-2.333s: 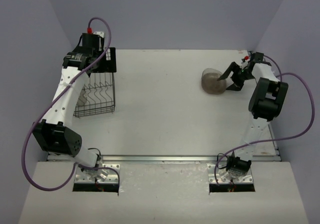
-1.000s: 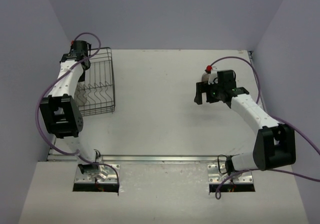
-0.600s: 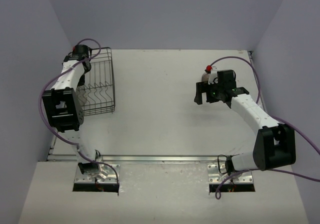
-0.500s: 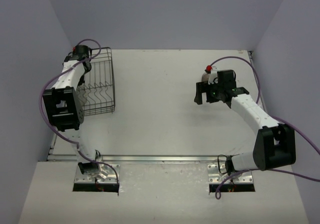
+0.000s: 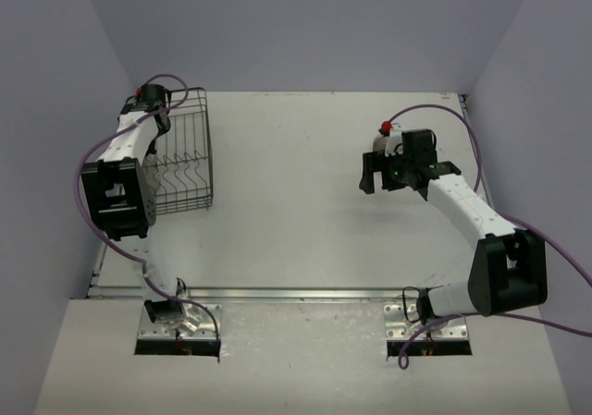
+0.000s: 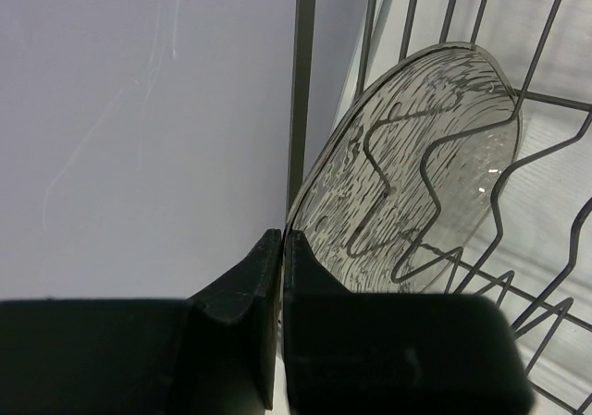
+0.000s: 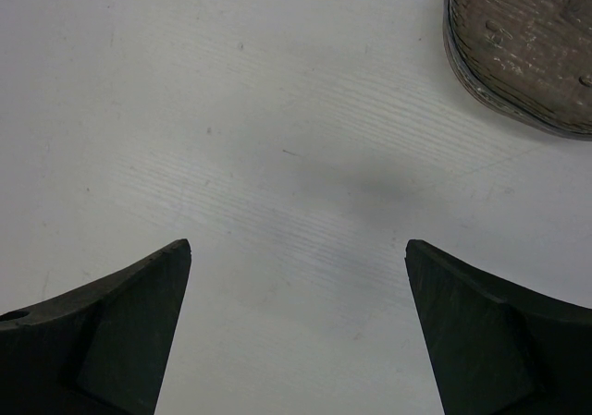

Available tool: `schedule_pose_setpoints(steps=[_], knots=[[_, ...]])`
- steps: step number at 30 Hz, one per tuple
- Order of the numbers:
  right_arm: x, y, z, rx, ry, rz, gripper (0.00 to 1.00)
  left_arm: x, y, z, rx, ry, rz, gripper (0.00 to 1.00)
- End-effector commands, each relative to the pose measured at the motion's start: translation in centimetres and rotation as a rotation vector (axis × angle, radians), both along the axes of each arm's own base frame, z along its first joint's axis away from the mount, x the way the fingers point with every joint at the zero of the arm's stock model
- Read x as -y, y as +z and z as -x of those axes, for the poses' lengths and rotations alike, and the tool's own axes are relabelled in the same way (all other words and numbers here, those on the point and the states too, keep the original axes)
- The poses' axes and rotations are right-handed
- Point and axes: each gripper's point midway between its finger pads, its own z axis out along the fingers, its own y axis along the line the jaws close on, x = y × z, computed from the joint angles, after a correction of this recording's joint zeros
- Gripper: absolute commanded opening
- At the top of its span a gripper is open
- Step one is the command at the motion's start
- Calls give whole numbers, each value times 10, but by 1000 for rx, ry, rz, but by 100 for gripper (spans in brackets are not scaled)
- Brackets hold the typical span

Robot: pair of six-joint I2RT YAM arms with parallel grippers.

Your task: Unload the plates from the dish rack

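A see-through plate (image 6: 416, 165) stands on edge among the wavy wire dividers of the black dish rack (image 5: 188, 161), close to its left wire side (image 6: 302, 73). My left gripper (image 6: 281, 238) reaches down into the rack's left side (image 5: 151, 117). It is shut, and the plate's upper rim runs in between its fingertips. A grey-brown plate (image 7: 527, 50) lies flat on the table, mostly hidden behind my right wrist in the top view (image 5: 378, 143). My right gripper (image 7: 298, 249) hovers open over bare table just short of that plate, holding nothing.
The purple side wall (image 6: 139, 128) stands right behind the rack's left side. The white table (image 5: 296, 193) stretches between the rack and the grey-brown plate. Purple cables loop from both arms.
My left gripper's jaws have closed onto the see-through plate's rim over the last second. The right arm, earlier beside the grey-brown plate, swung to just short of it and has since stayed still and open.
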Motion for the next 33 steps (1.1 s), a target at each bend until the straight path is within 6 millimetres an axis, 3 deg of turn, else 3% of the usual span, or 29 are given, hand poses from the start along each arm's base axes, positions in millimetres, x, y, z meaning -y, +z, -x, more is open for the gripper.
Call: schedule_pose_setpoints(steps=[1, 9, 15, 18, 20, 24, 28, 29, 31, 33], knots=[[-3, 19, -9, 78, 15, -8, 99, -7, 41, -16, 130, 15, -24, 0], [-5, 20, -10, 70, 14, -18, 99, 7, 112, -24, 251, -17, -36, 0], [-5, 24, -11, 78, 10, -27, 99, 39, 163, -28, 326, -99, -125, 0], [-7, 27, -10, 84, 13, -36, 99, 70, 187, -32, 373, -172, -153, 0], [-8, 30, -10, 89, 15, -46, 99, 76, 194, -31, 389, -182, -152, 0], [-22, 43, -7, 106, 54, -123, 99, 106, 196, -30, 414, -258, -30, 0], [-48, 65, -6, 109, 112, -274, 99, 150, 181, -30, 419, -403, 223, 0], [-54, 67, -6, 98, 122, -307, 99, 152, 183, -27, 429, -408, 237, 0], [-70, 85, -16, 100, 138, -389, 99, 185, 181, -24, 444, -519, 407, 0], [-84, 92, -25, 80, 140, -448, 99, 205, 179, -19, 442, -578, 509, 0]])
